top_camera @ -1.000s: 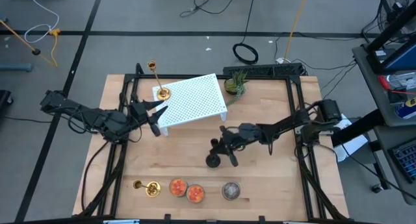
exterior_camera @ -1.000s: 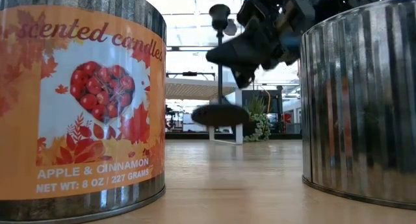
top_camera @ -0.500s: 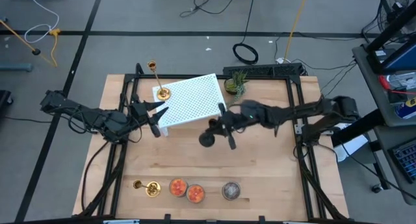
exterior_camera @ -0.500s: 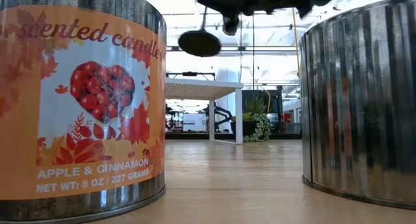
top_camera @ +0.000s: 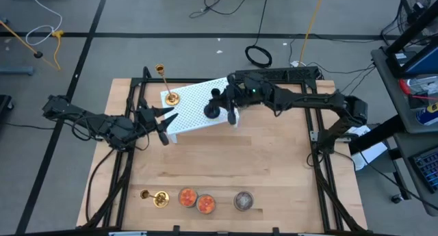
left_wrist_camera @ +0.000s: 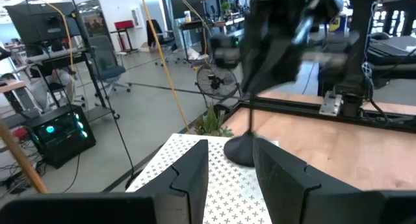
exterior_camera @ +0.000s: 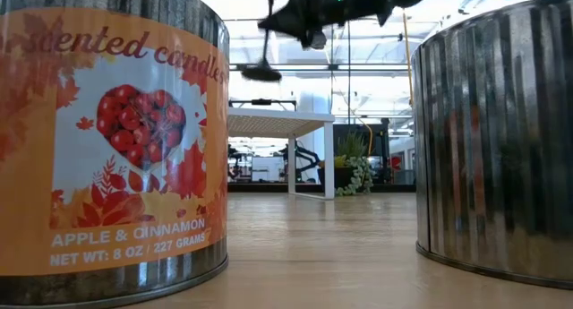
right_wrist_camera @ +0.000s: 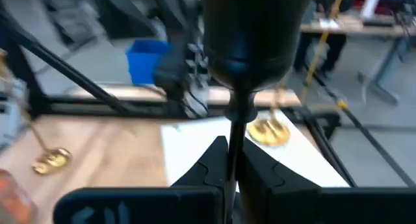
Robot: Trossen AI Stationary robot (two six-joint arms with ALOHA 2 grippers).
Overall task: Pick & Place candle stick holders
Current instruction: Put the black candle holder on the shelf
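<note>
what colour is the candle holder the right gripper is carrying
Black; the black candle holder shows best in the high view, held over the white perforated stand.

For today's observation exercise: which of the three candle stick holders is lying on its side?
None; the gold holder at the table's near edge, beside the candle tins, stands upright. The other gold holder stands upright on the white rack; the black holder is held aloft.

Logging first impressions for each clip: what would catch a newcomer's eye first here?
The right end effector holds the black candle stick holder by its stem in the air over the white perforated stand at the table's far side. A gold holder stands on that stand's left corner, and another gold holder stands at the near edge beside the candle tins. The left end effector waits open beside the stand.
</note>
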